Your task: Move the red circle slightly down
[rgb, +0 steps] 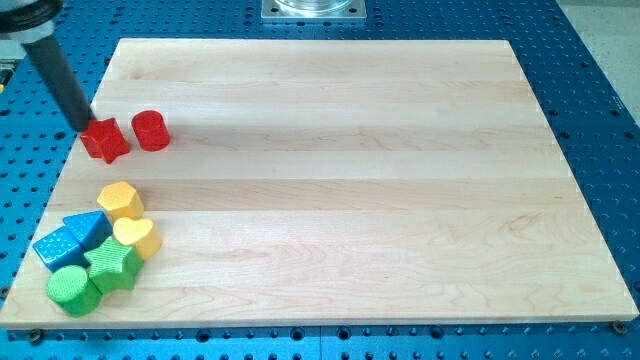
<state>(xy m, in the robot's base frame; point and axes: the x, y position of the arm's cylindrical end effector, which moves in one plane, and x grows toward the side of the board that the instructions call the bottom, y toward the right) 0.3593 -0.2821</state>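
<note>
The red circle (150, 130) is a short red cylinder near the board's left edge, in the upper left of the view. A red star-shaped block (105, 139) sits just to its left, close beside it with a small gap. My dark rod comes down from the view's top left, and my tip (83, 128) rests at the upper left edge of the red star block. The tip is left of the red circle, with the red star between them.
A cluster sits at the lower left: yellow hexagon (120, 200), yellow heart (136, 237), blue triangle-like block (88, 229), blue cube (56, 249), green star (113, 265), green cylinder (71, 289). The wooden board (340, 180) lies on a blue perforated table.
</note>
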